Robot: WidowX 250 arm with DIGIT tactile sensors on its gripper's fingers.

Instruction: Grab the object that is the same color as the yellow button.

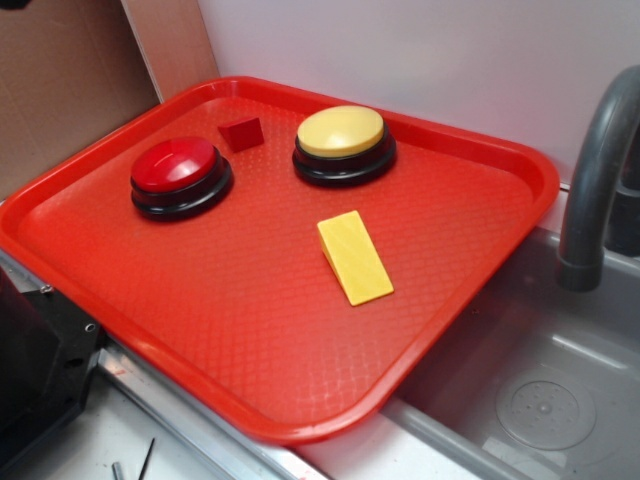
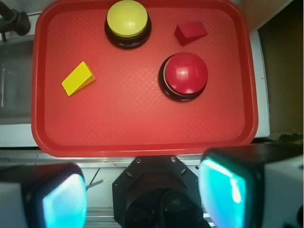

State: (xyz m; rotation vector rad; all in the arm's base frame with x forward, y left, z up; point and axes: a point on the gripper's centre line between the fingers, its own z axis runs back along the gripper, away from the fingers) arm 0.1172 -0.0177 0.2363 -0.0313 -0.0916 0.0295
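A small yellow wedge block [image 1: 355, 257] [image 2: 78, 78] lies on the red tray [image 1: 250, 330] [image 2: 142, 133], right of its middle in the exterior view. The pale-yellow domed button [image 1: 342, 141] [image 2: 127, 21] on a black base stands behind it. My gripper [image 2: 145, 194] hangs high above the robot's base, off the tray's near edge, far from the wedge. Its teal-padded fingers [image 2: 64, 202] stand wide apart with nothing between them. The gripper does not show in the exterior view.
A red domed button [image 1: 178, 175] [image 2: 184, 75] and a small red wedge [image 1: 242, 133] [image 2: 190, 32] also sit on the tray. A grey sink [image 1: 540, 380] with a faucet [image 1: 595, 170] lies beside the tray. The black robot base [image 2: 156, 190] is below the gripper.
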